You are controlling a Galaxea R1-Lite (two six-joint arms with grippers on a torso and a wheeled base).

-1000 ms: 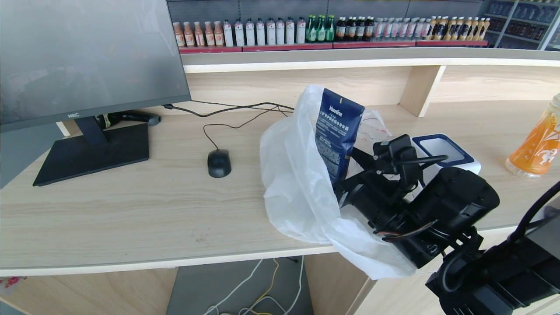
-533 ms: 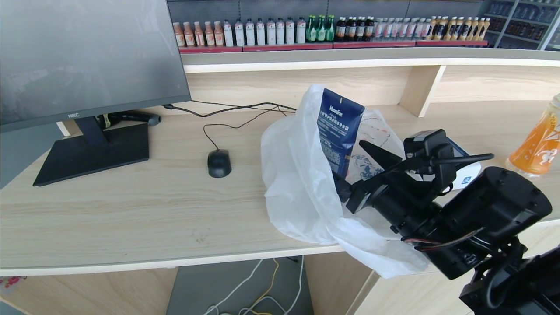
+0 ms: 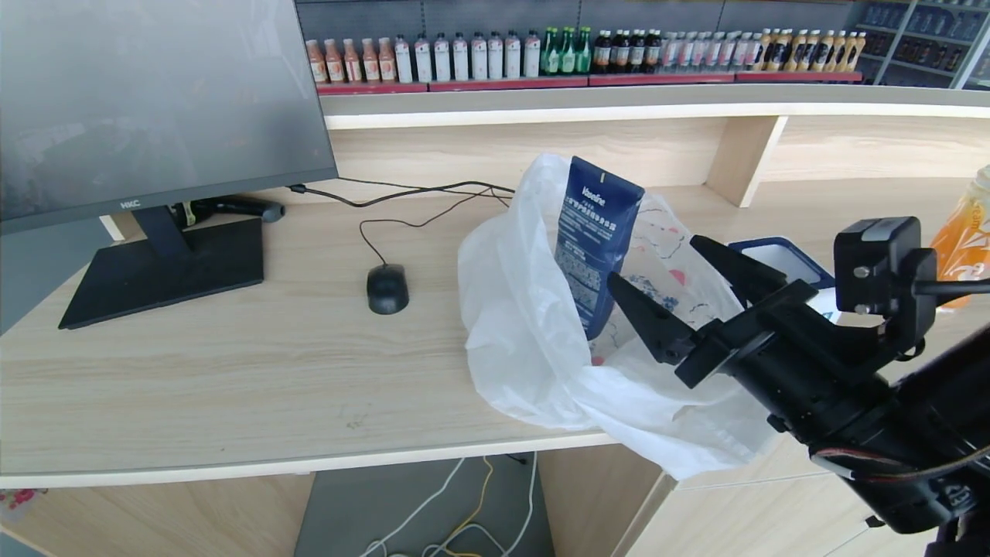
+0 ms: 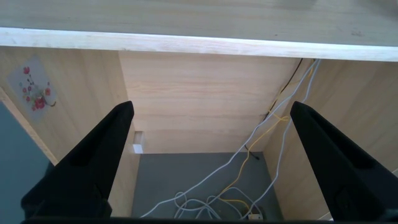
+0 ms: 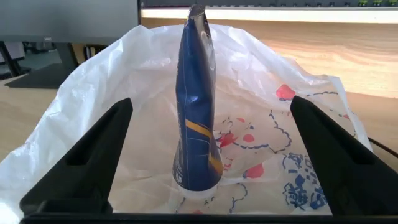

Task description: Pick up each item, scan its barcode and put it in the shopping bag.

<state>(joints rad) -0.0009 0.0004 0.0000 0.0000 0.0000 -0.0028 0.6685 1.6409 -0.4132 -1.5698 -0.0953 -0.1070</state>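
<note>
A dark blue pouch stands upright inside the white plastic shopping bag on the wooden counter; in the right wrist view the pouch stands edge-on in the bag. My right gripper is open, just right of the bag's mouth and apart from the pouch, with nothing between its fingers. An orange drink bottle stands at the far right of the counter. A white and blue barcode scanner sits behind the right arm. My left gripper hangs open below the counter's front edge.
A monitor on a black stand fills the back left. A black mouse with its cable lies mid-counter. Shelves of bottles run along the back. Loose cables lie under the counter.
My right gripper has drawn back to the right, out of the bag. The pouch stays standing in the bag.
</note>
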